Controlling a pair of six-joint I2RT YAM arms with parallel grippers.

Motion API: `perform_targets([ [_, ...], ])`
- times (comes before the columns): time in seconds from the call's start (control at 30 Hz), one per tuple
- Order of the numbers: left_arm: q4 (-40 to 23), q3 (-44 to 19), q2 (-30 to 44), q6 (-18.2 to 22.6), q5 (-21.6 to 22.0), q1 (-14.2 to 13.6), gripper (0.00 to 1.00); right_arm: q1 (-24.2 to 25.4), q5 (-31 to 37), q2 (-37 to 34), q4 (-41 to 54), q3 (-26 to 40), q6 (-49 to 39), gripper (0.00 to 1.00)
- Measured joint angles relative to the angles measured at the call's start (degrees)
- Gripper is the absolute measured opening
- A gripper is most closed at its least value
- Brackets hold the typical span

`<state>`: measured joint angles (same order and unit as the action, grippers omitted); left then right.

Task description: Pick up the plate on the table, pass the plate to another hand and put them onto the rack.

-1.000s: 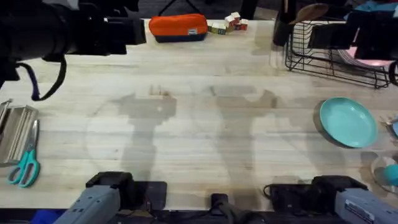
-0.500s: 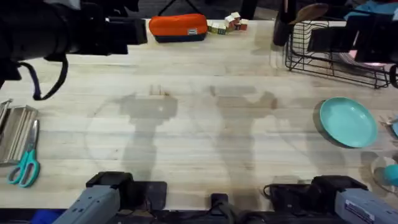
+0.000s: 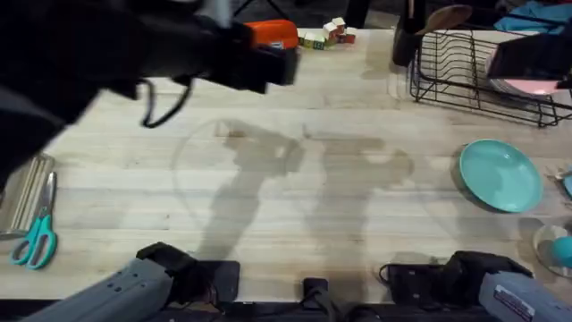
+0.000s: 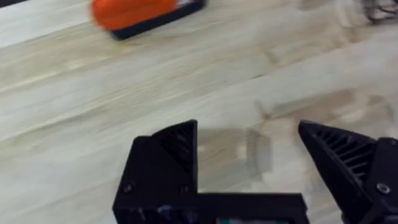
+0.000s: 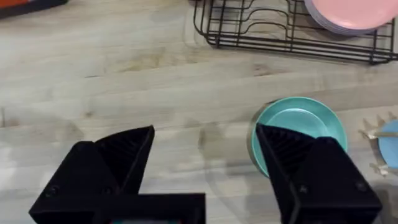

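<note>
Flatly, at the right side of the table, the plate is seen lying face up: round, plain, smooth teal, with a shallow raised rim. It is set in front of the rack, apart from it, where pink plates are stacked face up. Compared with half a second ago, the left arm has been swung rightward across the far left of the overhead view, partly covering the orange pouch; the plate is unmoved. The left gripper is held wide open over bare wood, well apart from the plate. The right gripper is also spread wide, with the plate seen just beyond one finger, untouched.
</note>
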<state>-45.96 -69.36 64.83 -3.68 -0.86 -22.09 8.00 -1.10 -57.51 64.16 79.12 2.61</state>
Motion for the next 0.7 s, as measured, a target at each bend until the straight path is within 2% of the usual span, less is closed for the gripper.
perform_targets([
  [0.33, 6.76, 0.00, 7.24, -3.71, -0.23, -15.00, 0.996, 1.68, 0.08, 5.08, 4.53, 0.45, -0.25, 0.995],
  [0.53, 9.15, 0.00, 11.81, -5.02, -0.63, -21.51, 0.995, 1.68, 0.26, 7.03, 7.81, 0.48, -0.35, 0.995],
  [0.7, 11.47, 0.00, 14.41, -6.31, -0.66, -25.46, 0.995, 1.68, 0.28, 7.31, 9.81, 1.20, -0.48, 0.995],
])
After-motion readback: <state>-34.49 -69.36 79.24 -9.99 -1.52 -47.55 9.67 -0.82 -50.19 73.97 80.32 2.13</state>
